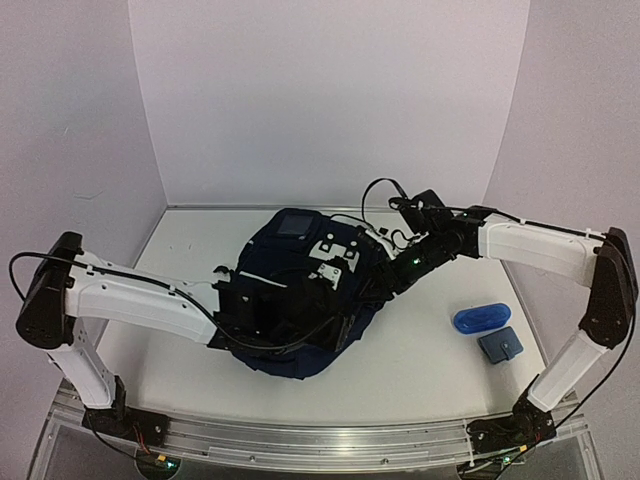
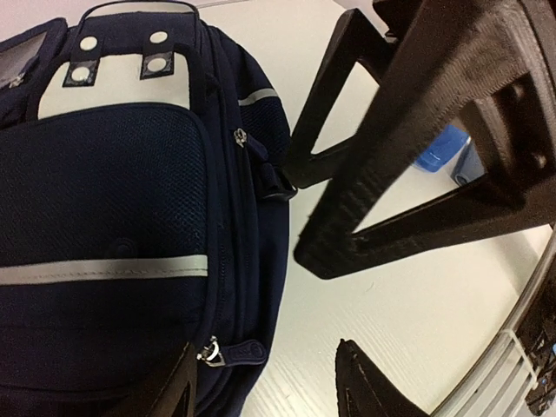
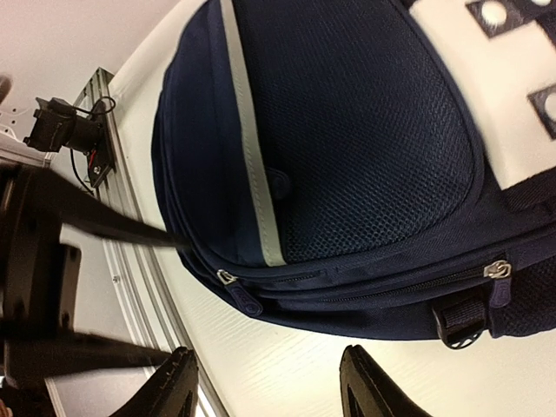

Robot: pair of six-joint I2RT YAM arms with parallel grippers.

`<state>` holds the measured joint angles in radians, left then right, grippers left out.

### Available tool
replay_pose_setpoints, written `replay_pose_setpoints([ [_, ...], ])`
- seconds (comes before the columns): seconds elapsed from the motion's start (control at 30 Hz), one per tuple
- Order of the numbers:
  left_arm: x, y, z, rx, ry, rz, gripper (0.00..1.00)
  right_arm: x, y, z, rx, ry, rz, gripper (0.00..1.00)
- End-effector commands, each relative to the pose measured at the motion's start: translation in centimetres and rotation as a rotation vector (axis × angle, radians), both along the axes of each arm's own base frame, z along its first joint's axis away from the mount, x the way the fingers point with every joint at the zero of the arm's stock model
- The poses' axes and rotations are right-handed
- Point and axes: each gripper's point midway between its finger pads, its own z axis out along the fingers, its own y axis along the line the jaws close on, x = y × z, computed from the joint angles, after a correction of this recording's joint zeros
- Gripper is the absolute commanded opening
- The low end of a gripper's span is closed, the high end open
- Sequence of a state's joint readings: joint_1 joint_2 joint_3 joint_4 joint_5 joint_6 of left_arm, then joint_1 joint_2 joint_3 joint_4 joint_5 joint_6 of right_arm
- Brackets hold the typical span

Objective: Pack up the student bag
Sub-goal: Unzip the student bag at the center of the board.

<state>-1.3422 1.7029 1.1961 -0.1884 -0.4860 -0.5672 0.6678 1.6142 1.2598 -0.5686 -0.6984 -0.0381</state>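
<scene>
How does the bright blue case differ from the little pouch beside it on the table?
The case is bright, glossy blue; the pouch is dull slate blue. The case is long and rounded; the pouch is squarish. The case lies farther back, the pouch nearer the front edge. Both are small and lie on the table, right of the backpack.

We are viewing the student bag lying flat at the middle of the table, front up: navy, white-striped, mesh pocket, visible zips closed.
</scene>
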Motion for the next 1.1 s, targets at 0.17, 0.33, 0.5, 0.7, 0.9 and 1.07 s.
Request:
replay_pose_setpoints([
  [0.17,-0.1,1.1,-0.3,-0.184,0.082,0.335,0.51,0.2,1.2,-1.8,0.038,0.130,-0.035,0.56],
  [0.33,0.0,0.8,-0.9,-0.199,0.092,0.346,0.51,0.7,1.7,-2.2,0.043,0.150,-0.048,0.56],
  [0.5,0.1,0.4,-1.3,-0.212,0.104,0.354,0.50,0.9,2.0,-2.7,0.042,0.173,-0.059,0.57],
  [0.7,0.5,-0.5,-1.8,-0.189,0.104,0.361,0.47,1.1,2.4,-3.1,0.046,0.196,-0.066,0.57],
  [0.9,1.6,-0.3,-2.9,-0.183,0.152,0.418,0.40,1.2,2.6,-3.6,0.048,0.213,-0.071,0.57],
  [1.07,2.6,0.2,-3.8,-0.178,0.185,0.468,0.32,1.4,2.9,-3.9,0.053,0.226,-0.077,0.56],
])
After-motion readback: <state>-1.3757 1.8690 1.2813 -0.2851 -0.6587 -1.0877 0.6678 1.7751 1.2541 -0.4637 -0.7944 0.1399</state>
